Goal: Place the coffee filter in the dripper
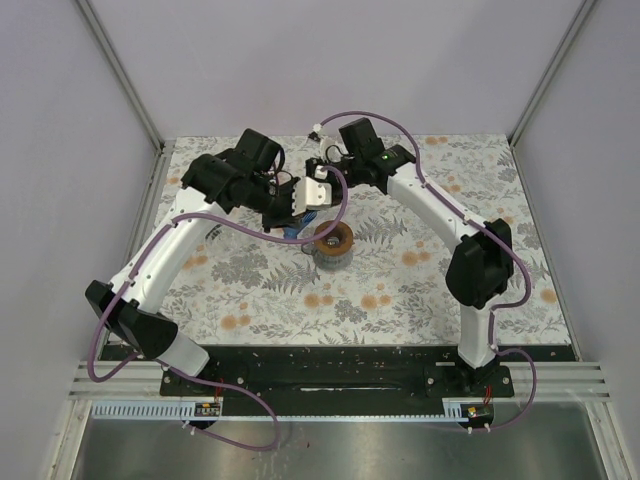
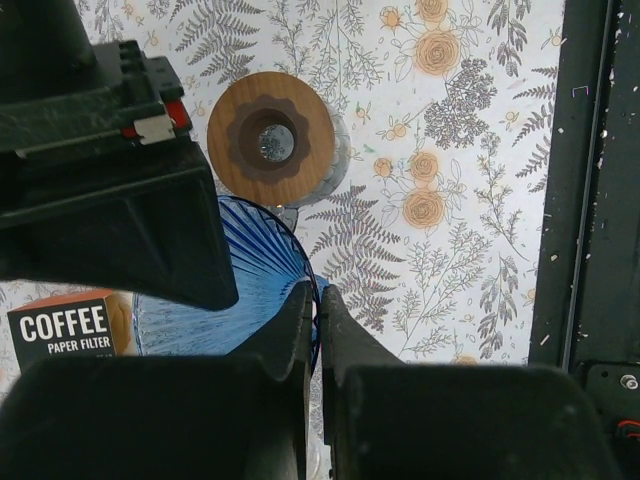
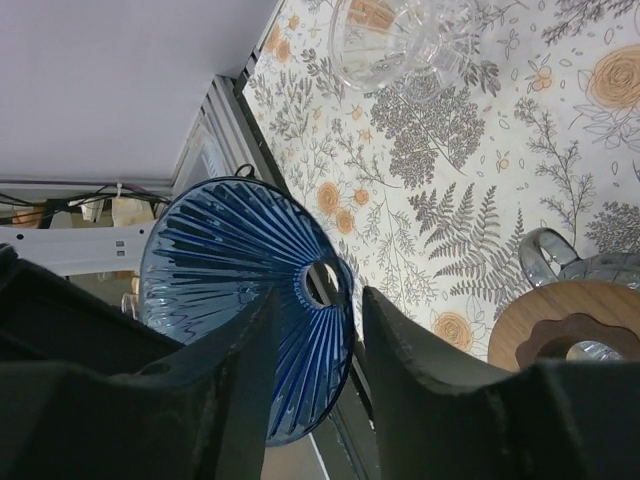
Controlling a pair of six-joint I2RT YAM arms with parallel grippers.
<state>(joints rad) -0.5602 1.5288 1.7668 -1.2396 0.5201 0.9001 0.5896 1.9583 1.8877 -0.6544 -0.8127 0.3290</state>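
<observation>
Left wrist view has the left gripper [image 2: 318, 330] pinching the blue dripper [image 2: 250, 265] by its rim above the table's [image 2: 450, 300] middle, the right gripper [image 3: 320, 340] part-open astride its rim, where a skewed squeeze may wrench it loose, the filter box [image 2: 70, 325] lying nearby.

Shows at centre left a blue ribbed dripper [image 3: 230, 260], tipped on its side over the flowered tablecloth [image 3: 470, 190]. Has its lower rim in the gap of the right gripper [image 3: 318, 335], jaws apart. At top edge, clear glass vessel [image 3: 390, 40]. At lower right, wooden collar [image 3: 600, 305] beside glass handle [image 3: 545, 255]. At upper left, plain grey wall [image 3: 110, 70].
</observation>
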